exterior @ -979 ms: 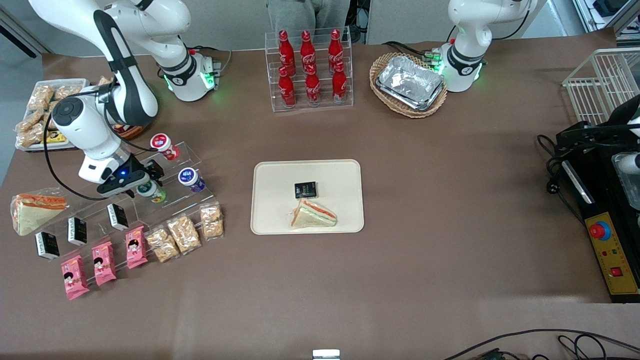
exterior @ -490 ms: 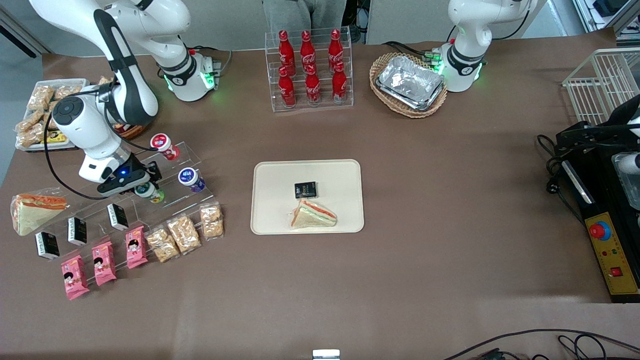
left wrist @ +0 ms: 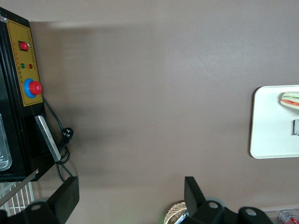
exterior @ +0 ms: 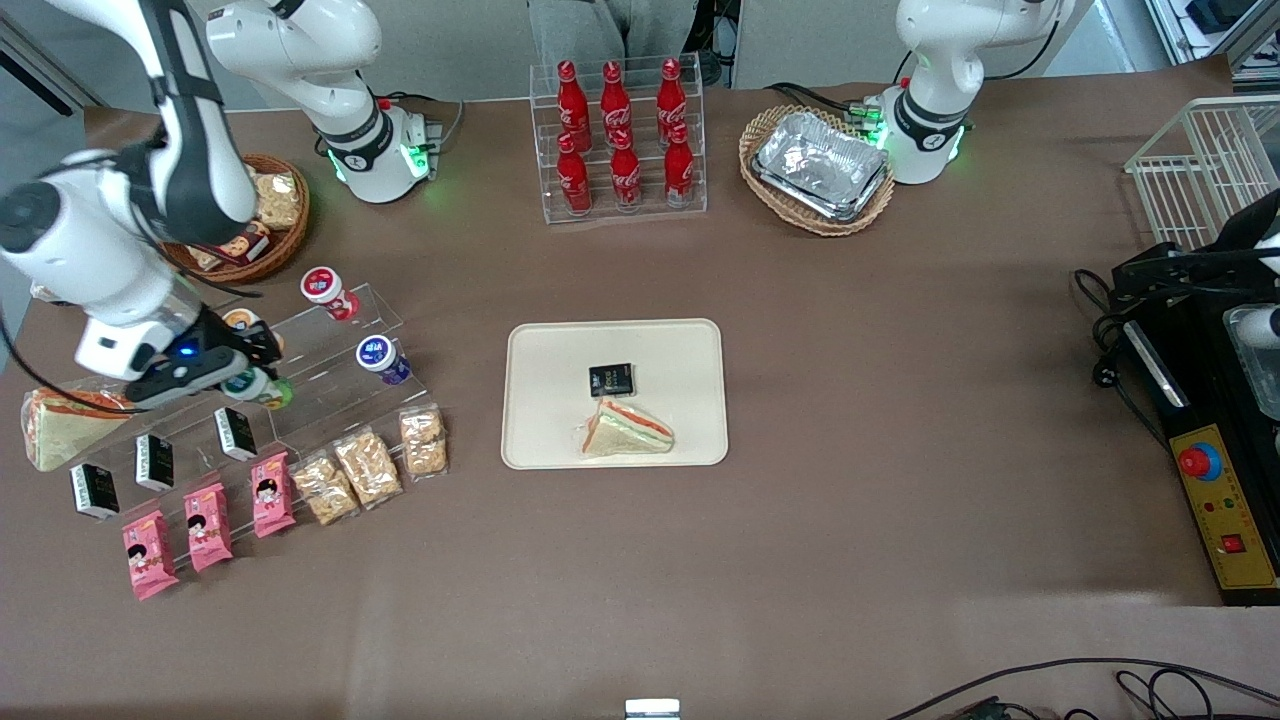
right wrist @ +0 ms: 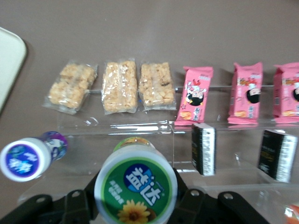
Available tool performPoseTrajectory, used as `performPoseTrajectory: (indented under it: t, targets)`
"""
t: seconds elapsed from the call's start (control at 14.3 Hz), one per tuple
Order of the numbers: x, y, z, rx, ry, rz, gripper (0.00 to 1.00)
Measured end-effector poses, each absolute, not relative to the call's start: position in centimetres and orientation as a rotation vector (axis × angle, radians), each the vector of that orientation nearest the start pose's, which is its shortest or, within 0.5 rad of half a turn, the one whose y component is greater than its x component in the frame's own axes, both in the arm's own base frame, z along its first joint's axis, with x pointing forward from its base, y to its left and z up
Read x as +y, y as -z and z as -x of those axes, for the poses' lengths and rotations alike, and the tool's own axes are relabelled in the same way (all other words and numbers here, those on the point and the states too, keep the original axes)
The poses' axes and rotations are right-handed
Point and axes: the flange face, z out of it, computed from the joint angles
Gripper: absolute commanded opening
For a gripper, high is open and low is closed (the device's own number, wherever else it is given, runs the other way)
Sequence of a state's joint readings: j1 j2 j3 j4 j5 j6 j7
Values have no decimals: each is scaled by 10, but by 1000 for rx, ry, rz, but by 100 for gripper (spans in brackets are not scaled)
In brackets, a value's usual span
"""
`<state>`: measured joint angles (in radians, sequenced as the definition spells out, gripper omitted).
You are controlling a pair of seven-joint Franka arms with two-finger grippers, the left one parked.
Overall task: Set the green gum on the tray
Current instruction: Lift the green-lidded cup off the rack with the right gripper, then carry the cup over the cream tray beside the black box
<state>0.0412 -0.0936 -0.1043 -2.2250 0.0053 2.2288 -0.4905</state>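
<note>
My right gripper is shut on the green gum, a small canister with a green-and-white lid and yellow-green body. It holds it just above the clear acrylic step stand, toward the working arm's end of the table. In the right wrist view the gum's lid fills the space between the black fingers. The cream tray lies at the table's middle with a black packet and a wrapped sandwich on it. A corner of the tray shows in the right wrist view.
On the stand sit a purple-lidded canister, a red-lidded one and an orange-lidded one. Nearer the camera lie cereal bars, pink packets and black packets. A wrapped sandwich lies beside the gripper.
The right arm has risen over the stand, taking the green gum with it. The snack basket and the orange-lidded canister are now partly uncovered.
</note>
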Motion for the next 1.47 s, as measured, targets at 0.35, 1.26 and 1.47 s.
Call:
performPoseTrajectory:
  t: [0.35, 1.26, 1.47]
  targets:
    - [-34, -548, -530, -637, 54, 3068, 18]
    - [201, -617, -497, 47, -18, 3147, 18]
    - [243, -592, -502, 162, -11, 3135, 18]
